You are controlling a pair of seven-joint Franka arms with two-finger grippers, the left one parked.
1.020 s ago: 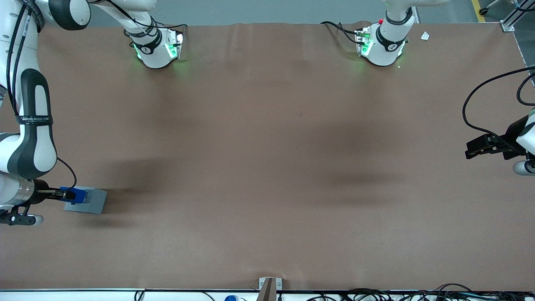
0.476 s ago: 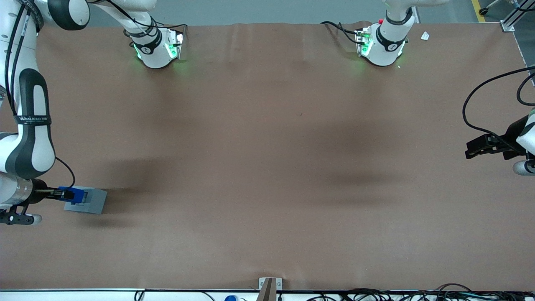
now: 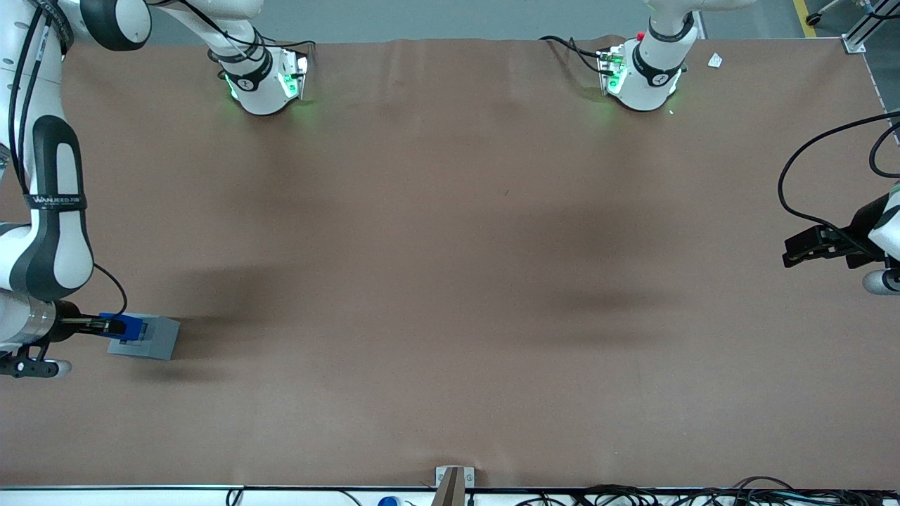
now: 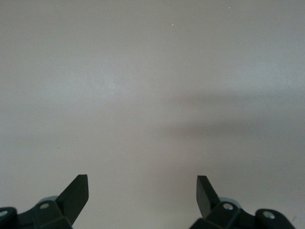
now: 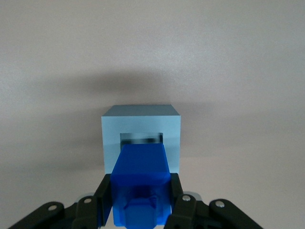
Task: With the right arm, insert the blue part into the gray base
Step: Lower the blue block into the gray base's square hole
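1. Two black fingers (image 5: 177, 200) of the pincer (image 5: 140, 202) on the right arm (image 3: 43, 232) clamp the blue part (image 5: 140, 183).
2. The part's lower end sits in the recess of the gray base (image 5: 141, 125).
3. The base rests on the brown desk (image 3: 450, 281), toward the working arm's end.

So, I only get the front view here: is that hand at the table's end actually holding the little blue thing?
Observer: Yes. The right wrist view shows the hand with a finger pressed on each side of the blue part.
Visitor: Does it line up with the gray block?
Observer: It does. Its tip sits squarely at the recess in the base.
Visitor: Is it all the way in?
Observer: No. Most of it sticks out toward the hand, and a dark strip of the recess shows uncovered.
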